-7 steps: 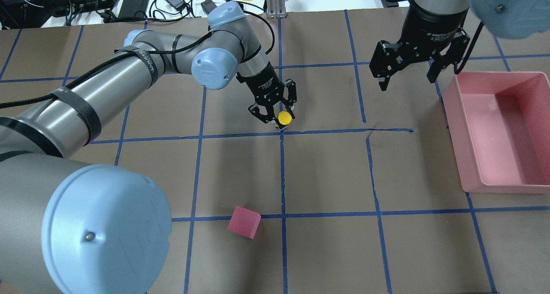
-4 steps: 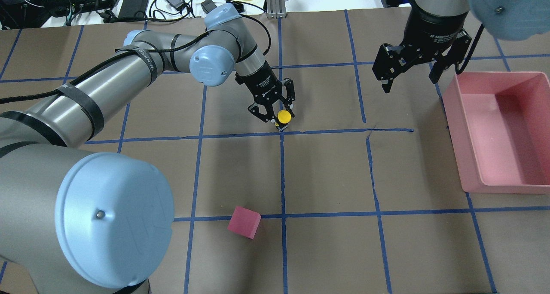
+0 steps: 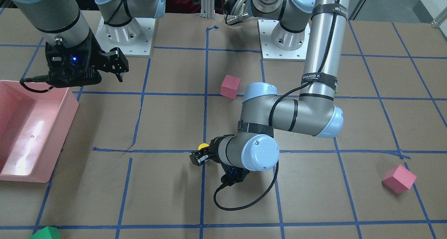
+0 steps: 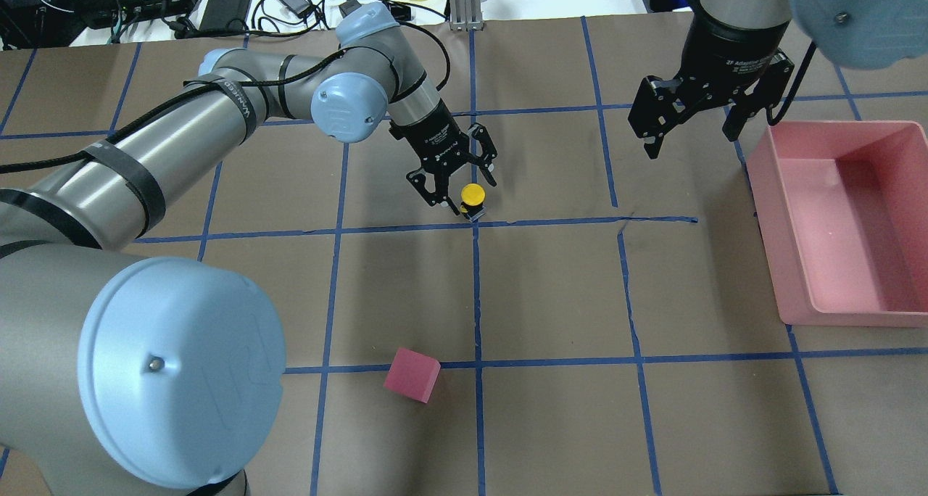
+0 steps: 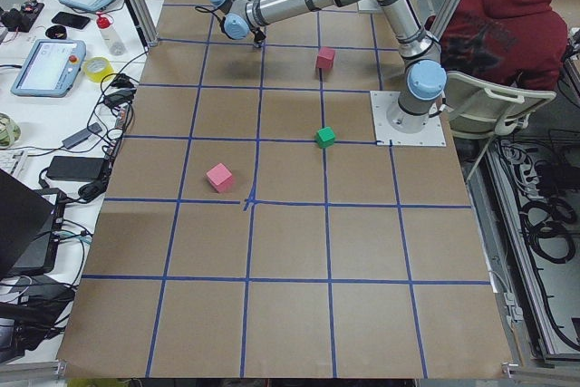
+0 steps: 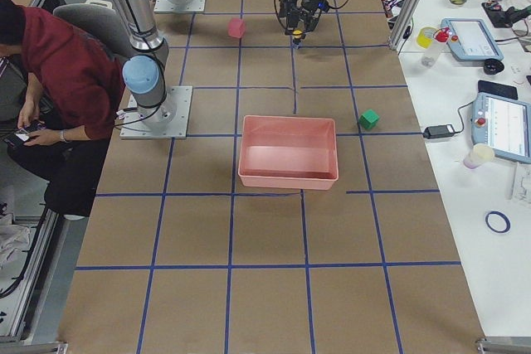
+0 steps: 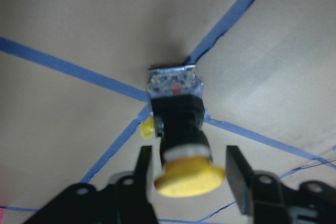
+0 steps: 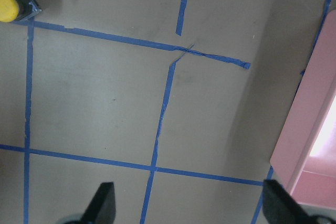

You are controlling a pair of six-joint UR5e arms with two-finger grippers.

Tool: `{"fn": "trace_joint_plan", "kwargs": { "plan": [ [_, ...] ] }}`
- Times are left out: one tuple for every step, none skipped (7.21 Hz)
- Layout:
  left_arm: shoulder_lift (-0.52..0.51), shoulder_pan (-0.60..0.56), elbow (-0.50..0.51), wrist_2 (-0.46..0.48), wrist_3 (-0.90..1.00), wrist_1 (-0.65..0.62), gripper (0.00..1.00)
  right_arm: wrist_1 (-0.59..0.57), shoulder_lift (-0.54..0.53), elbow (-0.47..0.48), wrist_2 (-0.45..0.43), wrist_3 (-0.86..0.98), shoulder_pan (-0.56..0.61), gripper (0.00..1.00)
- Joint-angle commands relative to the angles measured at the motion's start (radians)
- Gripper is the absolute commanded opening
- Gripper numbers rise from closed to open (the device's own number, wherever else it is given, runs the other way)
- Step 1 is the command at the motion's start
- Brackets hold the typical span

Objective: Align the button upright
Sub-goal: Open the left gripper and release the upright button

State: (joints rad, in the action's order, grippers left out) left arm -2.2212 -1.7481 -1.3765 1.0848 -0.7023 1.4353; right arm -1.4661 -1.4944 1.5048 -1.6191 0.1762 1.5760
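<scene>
The button [image 4: 473, 193] stands on its grey-blue base at a blue tape crossing, yellow cap up, about upright. In the left wrist view its cap [image 7: 189, 179] sits between the two fingertips [image 7: 144, 167] with a gap on each side. My left gripper [image 4: 462, 190] is open, low over the table, its fingers on either side of the button. It also shows in the front-facing view [image 3: 197, 158], with the yellow cap [image 3: 202, 147] just above it. My right gripper [image 4: 690, 135] is open and empty, held above the table left of the bin.
A pink bin [image 4: 772, 228] stands at the right edge. A pink cube [image 4: 411, 374] lies near the robot, and another pink cube [image 3: 398, 178] lies far out on my left side. A green cube [image 3: 47, 233] sits at the far edge. Cables and gear lie beyond the table.
The left gripper's fingers stand a little wider and the wrist has swung back to the upper left. The button's cap has shifted slightly up-left. The right gripper has barely moved.
</scene>
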Motion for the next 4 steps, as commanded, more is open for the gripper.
{"fn": "trace_joint_plan", "kwargs": {
  "plan": [
    [0.123, 0.058, 0.005, 0.044, 0.076, 0.112, 1.00, 0.001, 0.000, 0.000, -0.007, 0.006, -0.002, 1.00],
    [0.205, 0.067, -0.003, 0.196, 0.216, 0.175, 1.00, 0.001, 0.000, 0.000, -0.007, 0.008, -0.001, 1.00],
    [0.286, 0.102, -0.007, 0.257, 0.371, 0.256, 1.00, 0.001, 0.000, 0.000, -0.007, 0.009, -0.001, 1.00],
    [0.376, 0.125, -0.012, 0.358, 0.511, 0.331, 1.00, 0.001, 0.000, 0.000, -0.005, 0.011, -0.001, 1.00]
  ]
}}
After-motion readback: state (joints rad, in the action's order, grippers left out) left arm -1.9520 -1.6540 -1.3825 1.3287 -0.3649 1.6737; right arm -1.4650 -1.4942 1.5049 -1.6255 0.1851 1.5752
